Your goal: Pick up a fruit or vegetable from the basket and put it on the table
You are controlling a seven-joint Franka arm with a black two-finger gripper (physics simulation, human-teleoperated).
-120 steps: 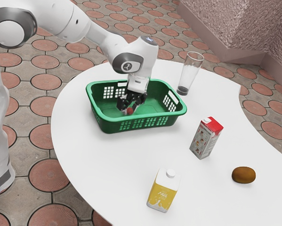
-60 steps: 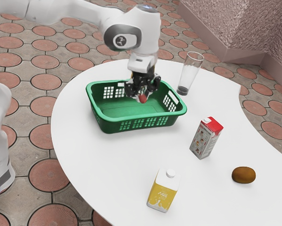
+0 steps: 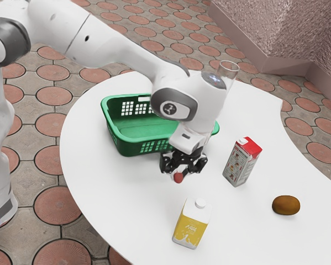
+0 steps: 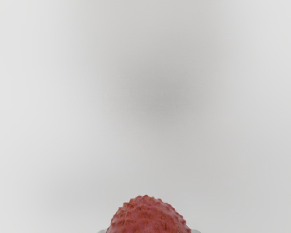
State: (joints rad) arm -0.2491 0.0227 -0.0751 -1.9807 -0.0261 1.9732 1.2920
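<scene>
My gripper (image 3: pixel 179 175) is over the white table (image 3: pixel 126 193), just outside the green basket (image 3: pixel 133 149) on its near side in the exterior view. It is shut on a small red lychee-like fruit (image 3: pixel 178 178). In the wrist view the bumpy red fruit (image 4: pixel 147 217) sits at the lower edge, with a grey fingertip edge at either side and the white tabletop (image 4: pixel 62 121) behind it. Whether the fruit touches the table I cannot tell. The arm hides part of the basket.
A yellow and white milk carton (image 3: pixel 192 223) stands close to the gripper, nearer the camera. Toward the exterior view's right are a red-topped carton (image 3: pixel 241 163) and a brown kiwi (image 3: pixel 285 205). A tall glass (image 3: pixel 227 69) is partly behind the arm.
My gripper has come up out of the basket with the red fruit, crossed its near rim and moved toward the camera, now lower over the table. The basket and cartons have not moved.
</scene>
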